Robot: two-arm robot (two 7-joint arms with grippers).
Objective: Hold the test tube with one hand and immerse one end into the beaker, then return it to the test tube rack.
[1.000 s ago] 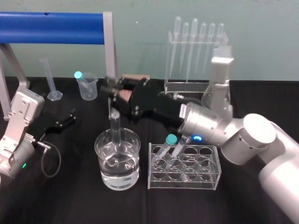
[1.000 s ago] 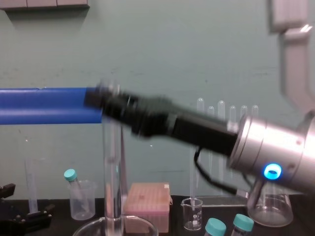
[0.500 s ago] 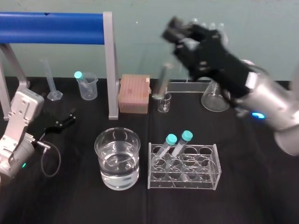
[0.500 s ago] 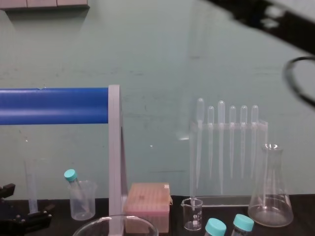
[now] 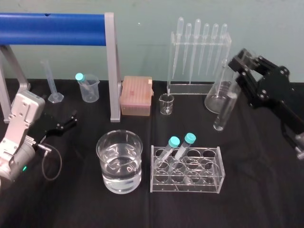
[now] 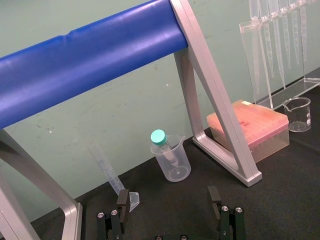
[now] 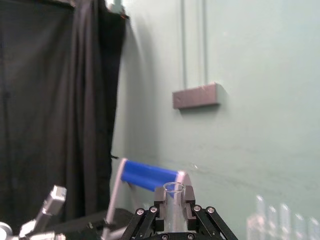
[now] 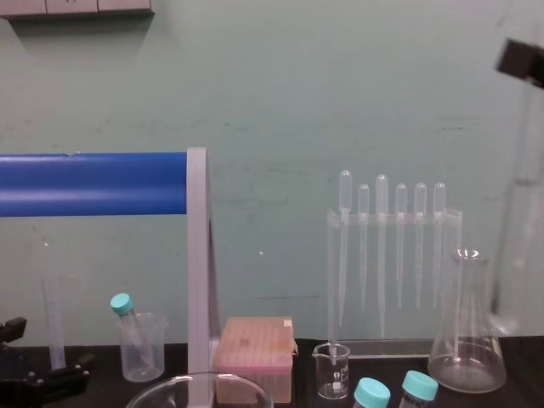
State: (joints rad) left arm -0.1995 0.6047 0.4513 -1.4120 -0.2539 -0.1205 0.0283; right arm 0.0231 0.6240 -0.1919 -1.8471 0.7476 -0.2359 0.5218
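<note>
Head view: right tool (image 5: 241, 76) clamped on the test tube (image 5: 223, 110), held above the desk (image 5: 256, 190).
Tube hangs slightly tilted beside the flask (image 5: 211, 102), behind the rack (image 5: 185, 187), well apart from the beaker (image 5: 137, 156) of water. Left tool (image 6: 169, 205), fingers parted, sits parked far left.

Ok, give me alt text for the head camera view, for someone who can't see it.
The black right gripper holds a long clear glass test tube by its upper end, behind a clear rack with two teal-capped tubes. A large clear glass beaker of clear liquid stands left of the rack; the left gripper rests open at far left.
</note>
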